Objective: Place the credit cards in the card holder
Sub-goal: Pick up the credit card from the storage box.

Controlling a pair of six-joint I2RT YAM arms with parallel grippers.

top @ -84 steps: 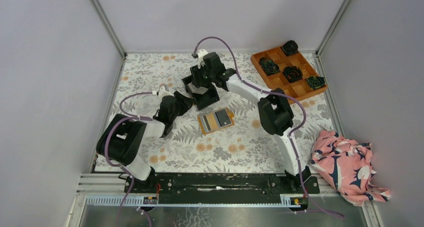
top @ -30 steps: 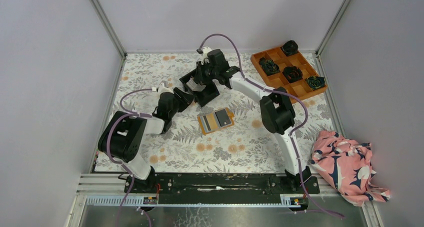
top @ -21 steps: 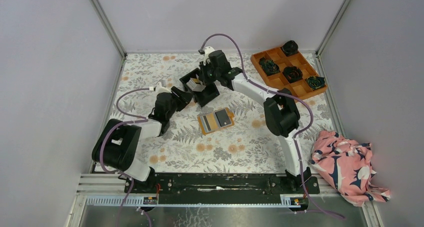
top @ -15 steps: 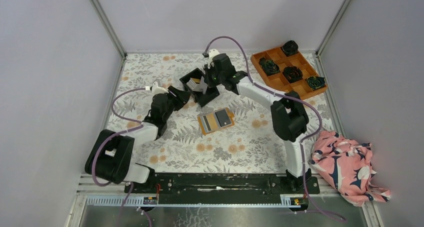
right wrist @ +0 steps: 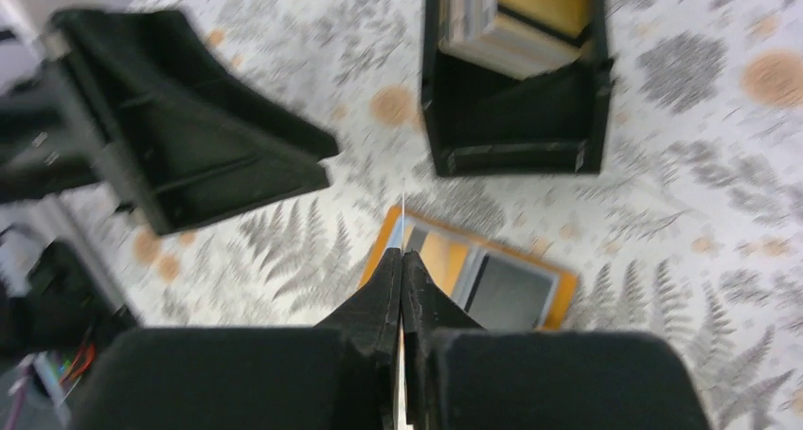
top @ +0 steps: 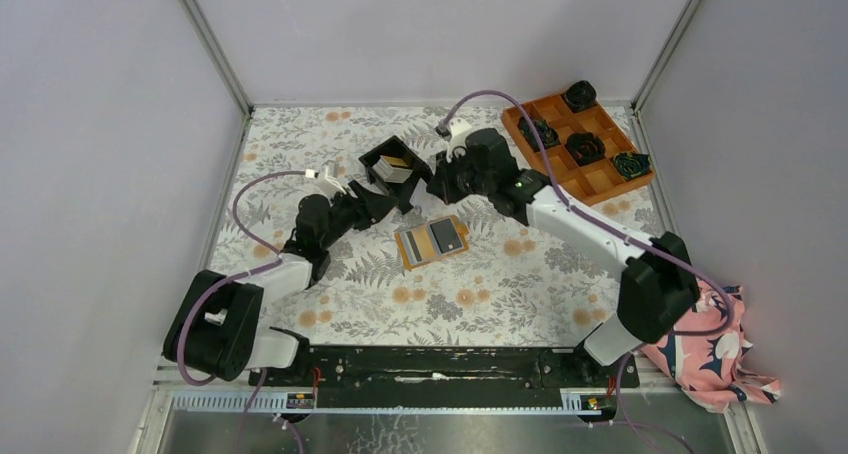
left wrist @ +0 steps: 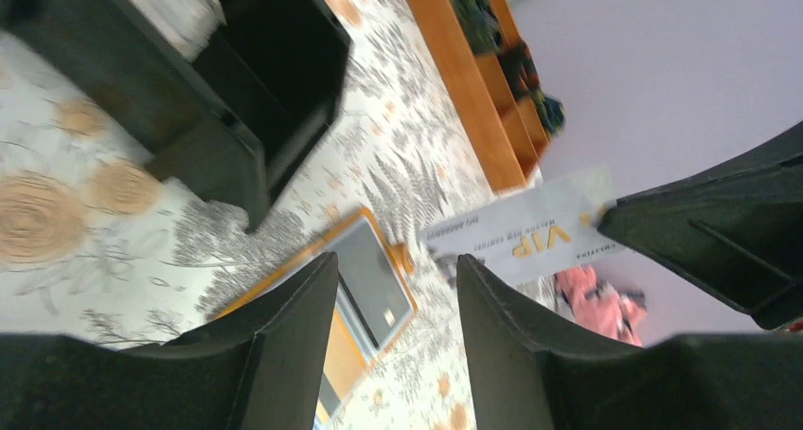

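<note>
The card holder point(top: 432, 240) lies open on the floral table, orange-rimmed with a dark card in its right pocket, and also shows in the left wrist view point(left wrist: 365, 293) and the right wrist view point(right wrist: 488, 278). My right gripper point(top: 438, 186) hovers just behind it, shut on a pale credit card printed "VIP" point(left wrist: 530, 236). From its own wrist that card is a thin edge point(right wrist: 402, 223) between the fingertips point(right wrist: 401, 258). More credit cards point(right wrist: 502, 23) stand in the black bin point(top: 397, 171). My left gripper point(top: 380, 198) is open and empty, left of the holder point(left wrist: 396, 264).
An orange compartment tray point(top: 575, 144) with dark rosettes sits at the back right. A pink patterned cloth point(top: 700, 334) lies at the right edge. The two grippers are close together between the bin and the holder.
My right gripper shut on a card in the black bin, lifted it out and swung right and nearer, over the holder's far side. The left arm stretched forward slightly.
</note>
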